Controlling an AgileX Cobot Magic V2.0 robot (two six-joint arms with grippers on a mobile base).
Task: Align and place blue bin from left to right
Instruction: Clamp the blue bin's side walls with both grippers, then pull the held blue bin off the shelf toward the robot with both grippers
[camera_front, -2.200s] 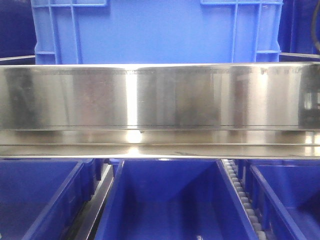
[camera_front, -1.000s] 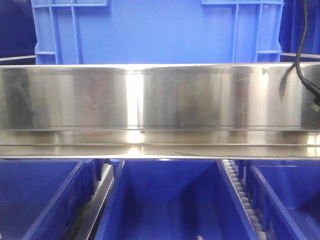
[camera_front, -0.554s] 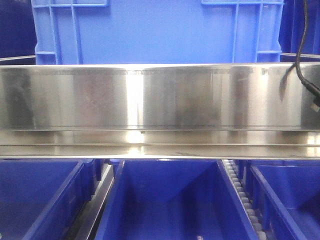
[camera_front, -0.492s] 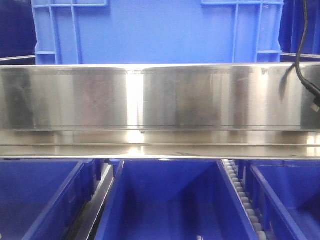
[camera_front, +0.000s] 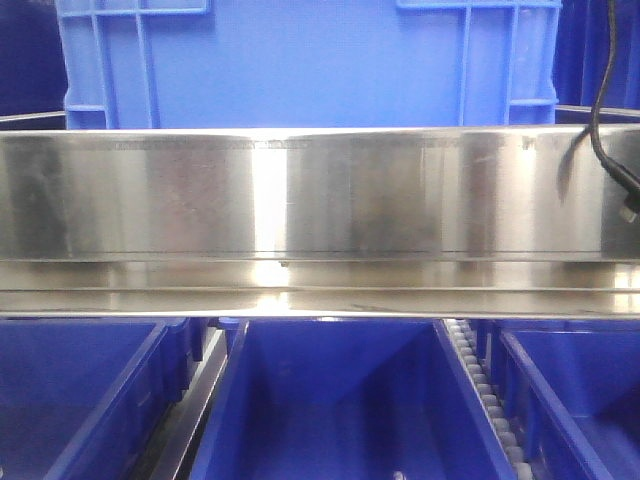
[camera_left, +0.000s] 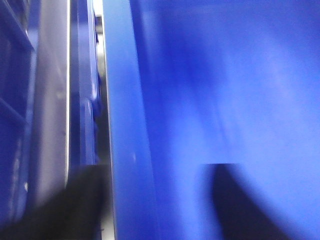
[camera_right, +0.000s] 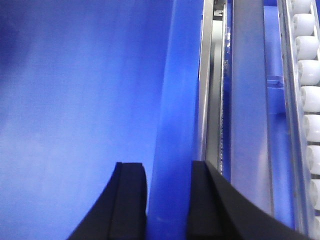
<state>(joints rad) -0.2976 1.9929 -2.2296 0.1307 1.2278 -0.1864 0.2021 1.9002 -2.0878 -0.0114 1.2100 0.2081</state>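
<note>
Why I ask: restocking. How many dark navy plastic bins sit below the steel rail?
3 dark navy plastic bins: lower left, middle, lower right, all cropped; more may be hidden.

Brushed, mirror-bright metal rail (camera_front: 320, 200). Above the rail, the blue bin (camera_front: 300, 70) is smooth, softly sheened plastic with raised ribs. Below the rail, darker navy bins (camera_front: 340, 400) of smooth glossy plastic, and white glossy rollers (camera_front: 487, 400).

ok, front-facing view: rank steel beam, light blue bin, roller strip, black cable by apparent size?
1. steel beam, spans the full width
2. blue bin, top cropped by the frame
3/4. roller strip and black cable: both thin, look alike, not ranking
</note>
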